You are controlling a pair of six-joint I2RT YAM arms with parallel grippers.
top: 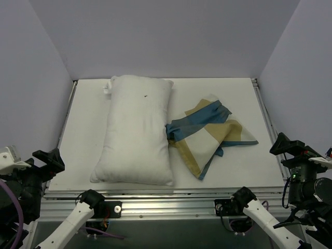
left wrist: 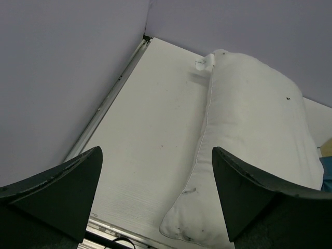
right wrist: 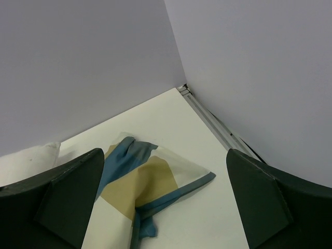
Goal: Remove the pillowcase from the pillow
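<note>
Soft, even light is coming down from overhead, making the white worktop (top: 85, 129) look bright but not washed out. The pillow (top: 137, 124) is casting just a faint shadow toward the near edge, and the pillowcase (top: 207, 135) a thin one under its folds. Glare is flashing off the metal rail (top: 155, 201) below the near edge. The walls (top: 166, 36) are reading lilac, shading a little darker at the sides. The left gripper (left wrist: 156, 150) and right gripper (right wrist: 165, 151) are looming dark and slightly blurred in their wrist views.
</note>
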